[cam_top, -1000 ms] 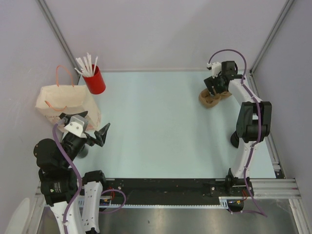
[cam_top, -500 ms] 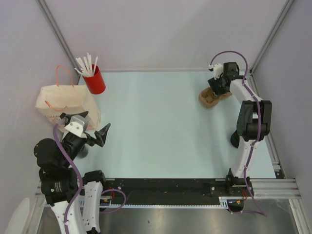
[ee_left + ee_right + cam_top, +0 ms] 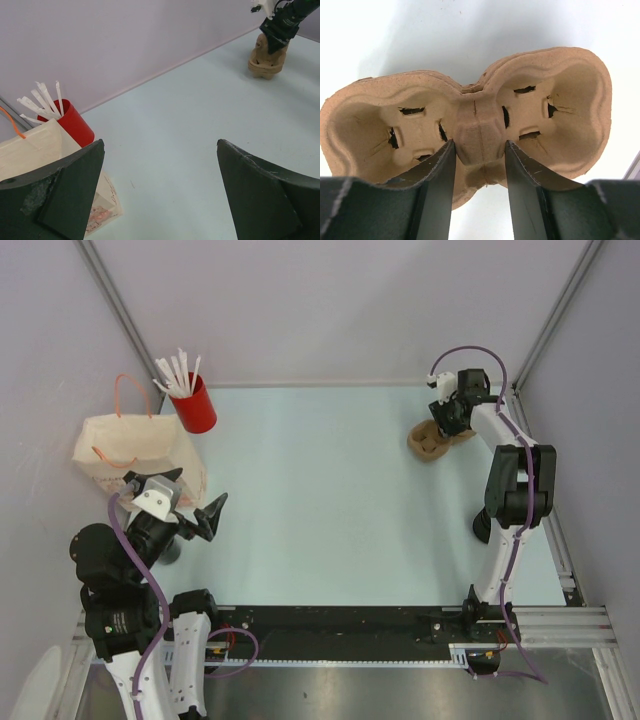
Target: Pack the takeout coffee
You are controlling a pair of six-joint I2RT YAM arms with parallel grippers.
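A brown two-cup pulp carrier [image 3: 430, 442] lies at the far right of the table, and also shows in the left wrist view [image 3: 265, 55]. My right gripper [image 3: 447, 425] is over it, its jaws closed on the carrier's centre ridge [image 3: 479, 125]. My left gripper [image 3: 185, 505] is open and empty, just right of the paper bag [image 3: 130, 450]. In the left wrist view the left gripper [image 3: 160, 145] frames bare table. A small dark round shape [image 3: 170, 552] peeks out under the left arm; I cannot tell if it is the takeout coffee.
A red cup of white straws [image 3: 195, 405] stands behind the bag at the back left, and also shows in the left wrist view [image 3: 70, 122]. Grey walls close in the back and both sides. A metal rail runs along the right edge.
My right gripper has moved down slightly over the carrier and closed on its centre ridge. The left arm has not moved.
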